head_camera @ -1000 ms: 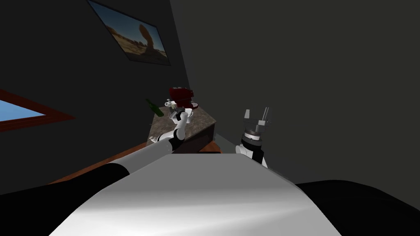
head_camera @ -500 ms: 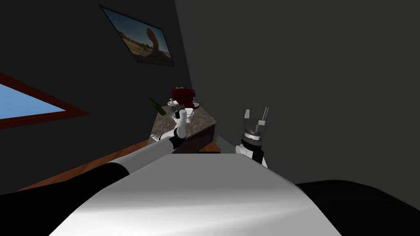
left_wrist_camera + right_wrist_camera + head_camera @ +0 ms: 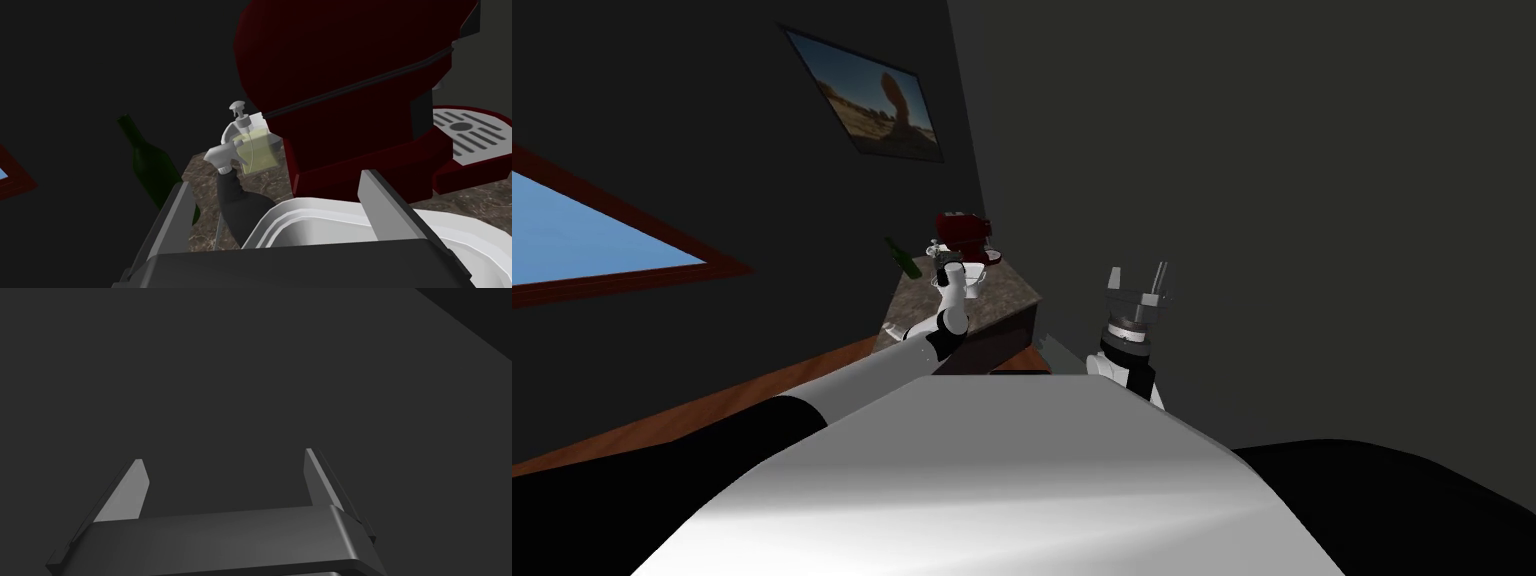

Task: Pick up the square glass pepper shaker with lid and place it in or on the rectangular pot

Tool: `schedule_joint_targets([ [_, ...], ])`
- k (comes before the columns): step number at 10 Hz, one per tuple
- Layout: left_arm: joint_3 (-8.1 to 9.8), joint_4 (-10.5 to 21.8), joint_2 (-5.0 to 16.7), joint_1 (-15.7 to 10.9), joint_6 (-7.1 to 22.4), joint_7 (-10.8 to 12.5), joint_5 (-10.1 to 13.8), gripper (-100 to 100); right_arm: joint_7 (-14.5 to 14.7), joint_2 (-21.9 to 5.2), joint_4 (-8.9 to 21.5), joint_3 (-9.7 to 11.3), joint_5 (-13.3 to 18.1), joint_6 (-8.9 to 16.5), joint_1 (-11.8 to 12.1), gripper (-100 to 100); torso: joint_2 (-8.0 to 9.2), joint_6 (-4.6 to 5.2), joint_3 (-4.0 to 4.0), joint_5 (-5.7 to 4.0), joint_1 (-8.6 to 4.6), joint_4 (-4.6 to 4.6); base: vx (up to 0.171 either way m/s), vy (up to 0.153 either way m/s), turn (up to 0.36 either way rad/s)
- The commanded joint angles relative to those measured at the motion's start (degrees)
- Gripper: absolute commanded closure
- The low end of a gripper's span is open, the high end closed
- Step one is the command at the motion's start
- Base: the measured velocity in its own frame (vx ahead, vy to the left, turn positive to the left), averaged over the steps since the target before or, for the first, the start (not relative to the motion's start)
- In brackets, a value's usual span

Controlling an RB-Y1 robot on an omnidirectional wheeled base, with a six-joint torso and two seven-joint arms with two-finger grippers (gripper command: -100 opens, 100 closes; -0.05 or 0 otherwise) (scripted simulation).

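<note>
Rectangular pot (image 3: 300, 212), white, sits on the marbled tabletop (image 3: 265, 186) close under the left gripper (image 3: 275, 179), which is spread wide and empty, facing a red coffee machine (image 3: 350, 90). The right gripper (image 3: 222, 455) is also wide.

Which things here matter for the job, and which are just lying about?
Job: white rectangular pot; left gripper, open over it.
Lying about: dark red coffee machine; green glass bottle; dark spray bottle; clear pump bottle of yellowish liquid; right gripper, open.

Brown marbled counter (image 3: 267, 186), red coffee machine (image 3: 350, 85), green bottle (image 3: 150, 165), spray bottle (image 3: 235, 205), white pot (image 3: 310, 225)
</note>
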Motion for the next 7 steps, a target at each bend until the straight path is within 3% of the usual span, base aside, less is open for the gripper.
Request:
schedule_joint_targets([
  [1, 0.0, 0.0, 0.0, 0.0, 0.0, 0.0, 0.0, -100, 0.0, 0.0, 0.0, 0.0, 0.0, 0.0, 0.0, 0, 0.0, 0.0, 0.0, 0.0, 0.0, 0.0, 0.001, -0.022, 0.024],
  [2, 0.13, -0.1, 0.0, 0.0, 0.3, -0.4, 0.1, 0, 0.0, 0.0, 0.0, 0.0, 0.0, 0.0, 0.0, 0, 0.01, 0.02, 0.0, 0.02, 0.08, 0.0, 0.0, 0.0, 0.0],
  [7, 0.11, -0.1, 0.0, 0.0, 0.3, -0.3, 0.1, 0, 0.0, 0.0, 0.0, 0.0, 0.0, 0.0, 0.0, 0, 0.01, 0.01, 0.01, 0.04, 0.18, 0.0, 0.0, 0.0, 0.0],
])
